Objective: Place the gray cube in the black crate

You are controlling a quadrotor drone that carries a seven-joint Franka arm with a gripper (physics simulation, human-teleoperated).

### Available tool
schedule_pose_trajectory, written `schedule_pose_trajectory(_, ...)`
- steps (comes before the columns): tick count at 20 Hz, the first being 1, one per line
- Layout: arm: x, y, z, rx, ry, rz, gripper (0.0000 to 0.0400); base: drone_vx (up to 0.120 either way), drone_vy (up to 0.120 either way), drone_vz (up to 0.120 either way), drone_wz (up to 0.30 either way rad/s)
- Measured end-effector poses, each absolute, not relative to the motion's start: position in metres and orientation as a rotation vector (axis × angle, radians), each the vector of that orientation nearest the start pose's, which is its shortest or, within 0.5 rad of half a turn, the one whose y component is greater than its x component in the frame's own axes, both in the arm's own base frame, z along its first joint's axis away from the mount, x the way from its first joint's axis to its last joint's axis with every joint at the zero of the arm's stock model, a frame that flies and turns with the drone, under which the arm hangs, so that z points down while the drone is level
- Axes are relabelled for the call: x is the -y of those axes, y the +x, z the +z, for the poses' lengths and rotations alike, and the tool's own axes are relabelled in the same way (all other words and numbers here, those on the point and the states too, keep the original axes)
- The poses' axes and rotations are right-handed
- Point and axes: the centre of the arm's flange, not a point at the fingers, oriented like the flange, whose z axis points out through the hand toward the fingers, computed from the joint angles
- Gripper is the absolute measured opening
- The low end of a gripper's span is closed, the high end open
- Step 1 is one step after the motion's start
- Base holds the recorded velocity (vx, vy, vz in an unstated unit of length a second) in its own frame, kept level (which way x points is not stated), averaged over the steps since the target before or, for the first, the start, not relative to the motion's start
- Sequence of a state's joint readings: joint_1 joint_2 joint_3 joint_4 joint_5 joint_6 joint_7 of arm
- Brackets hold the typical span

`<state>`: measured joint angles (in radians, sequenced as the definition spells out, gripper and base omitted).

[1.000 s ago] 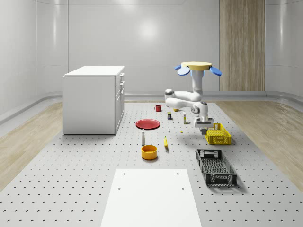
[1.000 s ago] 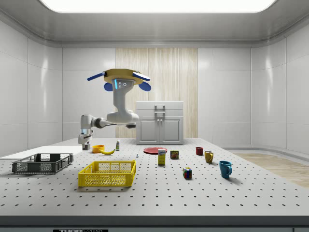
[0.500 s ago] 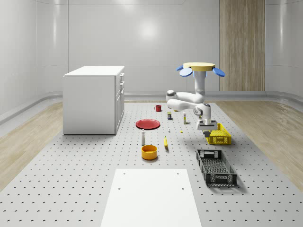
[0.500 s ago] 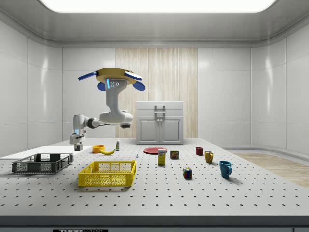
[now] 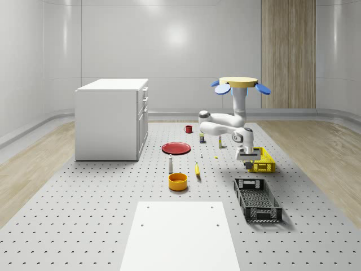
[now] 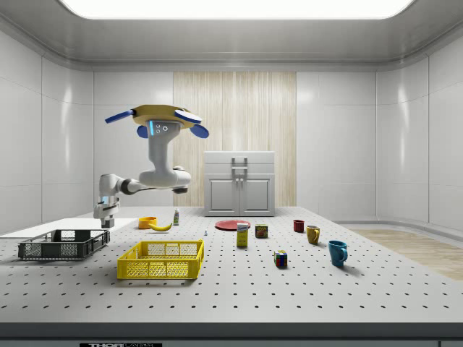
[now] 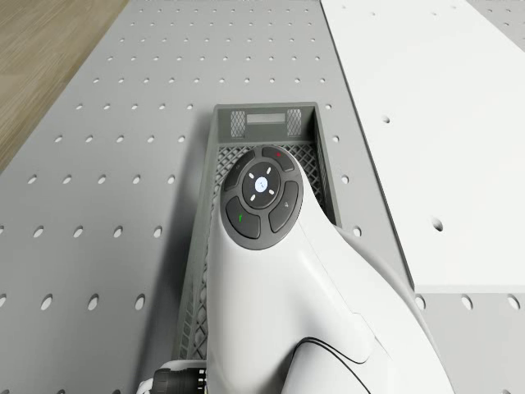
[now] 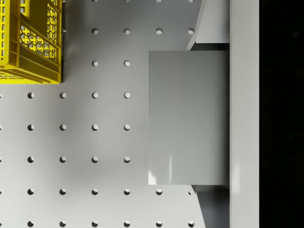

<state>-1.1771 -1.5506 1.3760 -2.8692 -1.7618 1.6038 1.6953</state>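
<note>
Drone [image 5: 244,83] hovers in the whole-scene view above the perforated table [image 5: 84,203], its gripper [image 5: 249,162] hanging in front of the yellow basket [image 5: 263,161] and beyond the black crate [image 5: 258,199], with a banana [image 5: 197,169], orange bowl [image 5: 177,181] and red plate [image 5: 176,148] well apart toward the white cabinet [image 5: 111,118]. Side view puts the gripper [image 6: 105,223] just above the crate's [image 6: 64,245] far end. Wrist view has the gray cube [image 8: 188,117] clamped between the fingers [image 8: 213,22], the basket's corner [image 8: 29,41] near.
</note>
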Motion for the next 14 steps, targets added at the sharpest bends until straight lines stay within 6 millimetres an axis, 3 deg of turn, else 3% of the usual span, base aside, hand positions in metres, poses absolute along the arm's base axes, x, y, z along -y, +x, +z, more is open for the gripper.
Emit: schedule_pose_trajectory(14, 0.0000, 0.3067, 0.4906, 0.002, 0.001, 0.786, 0.0250, 0.120, 0.000, -0.003, 0.000)
